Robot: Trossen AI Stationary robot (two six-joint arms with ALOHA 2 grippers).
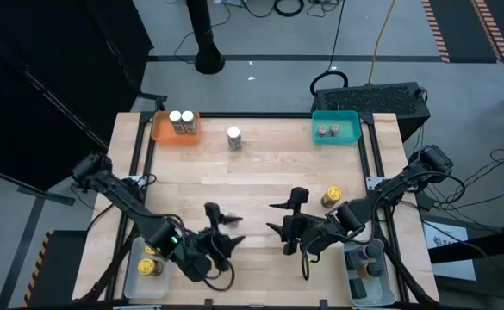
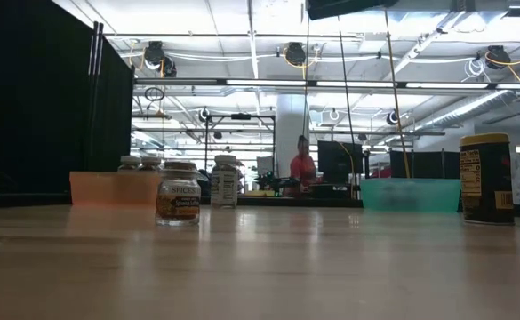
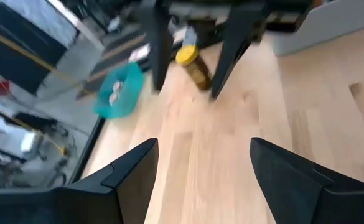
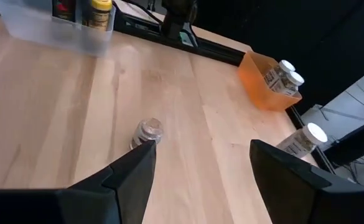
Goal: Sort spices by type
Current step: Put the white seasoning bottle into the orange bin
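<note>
1. Left gripper hangs over the near middle of the table, pointing across at the other arm. Its fingers are spread fairly wide with nothing between them, just bare wood.
2. Right gripper faces it from the other side, also near the front middle. Same deal: fingers well apart and not holding anything.
3. A clear-lidded jar stands upright on the wood out in front of the right gripper, close to one fingertip in the wrist view. Can't tell if they touch. From the low view it has brownish stuff inside.
4. A yellow jar stands loose just beside the right arm.
5. A white-topped jar stands alone near the far edge, between the two coloured trays.
6. The orange tray at far left holds two white-topped jars side by side.
7. The teal tray at far right holds two grey-lidded ones.
8. The clear tray at near left has yellow-lidded jars in it. The other clear tray at near right has dark ones.
9. Way back in the room there's a person in red.
</note>
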